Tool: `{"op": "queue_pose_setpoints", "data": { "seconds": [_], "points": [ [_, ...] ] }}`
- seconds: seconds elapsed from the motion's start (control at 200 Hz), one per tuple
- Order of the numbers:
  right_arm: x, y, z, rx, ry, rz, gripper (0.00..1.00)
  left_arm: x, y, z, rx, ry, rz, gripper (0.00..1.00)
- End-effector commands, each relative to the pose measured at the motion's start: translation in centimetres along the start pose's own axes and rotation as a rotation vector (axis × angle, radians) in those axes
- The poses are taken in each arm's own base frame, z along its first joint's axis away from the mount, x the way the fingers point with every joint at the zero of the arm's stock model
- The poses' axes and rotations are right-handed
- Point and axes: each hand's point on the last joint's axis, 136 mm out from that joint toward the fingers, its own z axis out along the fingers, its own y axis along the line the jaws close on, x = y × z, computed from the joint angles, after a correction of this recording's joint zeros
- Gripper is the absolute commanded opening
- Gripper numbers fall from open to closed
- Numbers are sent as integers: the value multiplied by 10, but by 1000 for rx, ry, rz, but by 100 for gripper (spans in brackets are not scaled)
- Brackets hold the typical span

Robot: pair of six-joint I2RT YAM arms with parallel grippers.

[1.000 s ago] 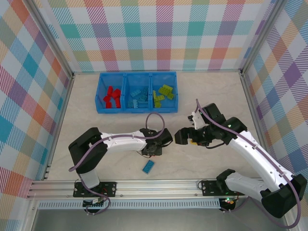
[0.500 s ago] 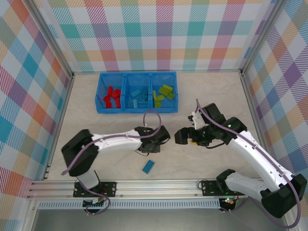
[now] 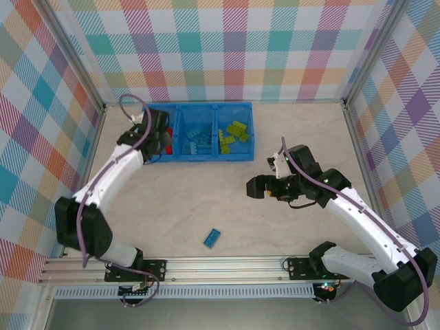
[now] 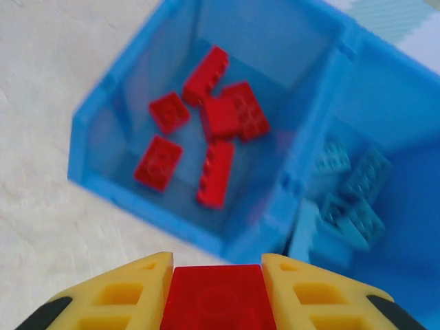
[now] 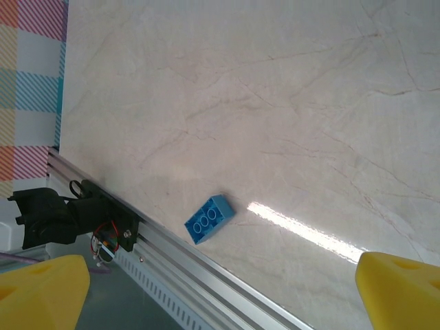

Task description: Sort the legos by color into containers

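Left gripper (image 4: 216, 269): jaws drawn in, clamped on one red brick (image 4: 216, 306). The brick sits flat between the two yellow fingers (image 4: 124, 292), studs up, touching both inner faces. In the top view, the left gripper (image 3: 152, 139) hangs over the left compartment (image 3: 146, 152) of the blue tray (image 3: 206, 105), hiding much of it.

Right gripper (image 3: 255, 187): jaws spread wide, nothing between them, touching nothing. It sits above bare table (image 3: 179, 199), right of centre and well apart from the tray. In its wrist view, the yellow fingertips (image 5: 48, 292) stand at the two lower corners of the frame.

Containers, from the left wrist view:
- Left compartment: loose red bricks (image 4: 206, 74), five or six, lying at mixed angles on the floor. Some touch or overlap near the middle. One long brick lies on its side toward the near wall.
- Middle compartment (image 4: 385, 103): light-blue bricks (image 4: 354, 199) in a blurred cluster; count not readable here.

From the top view:
- Middle compartment: light-blue bricks bunched around its centre.
- Right compartment (image 3: 246, 152): lime-green bricks (image 3: 235, 130), several, spread from the centre toward the near left corner.

Unsorted: one light-blue brick (image 3: 212, 238) lies alone on the table near the front rail (image 3: 220, 265), well apart from the tray and both grippers. The right wrist view shows it lying flat, hollow underside up, set at an angle to the rail.
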Motion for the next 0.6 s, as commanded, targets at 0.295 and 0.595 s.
{"op": "queue_pose_setpoints", "data": {
  "seconds": [0.295, 0.595],
  "points": [
    [4, -10, -3, 19, -57, 50, 100, -41, -15, 103, -22, 70, -27, 39],
    [5, -20, 10, 79, -67, 74, 100, -32, -9, 38, 86, 47, -87, 57]
  ]
}}
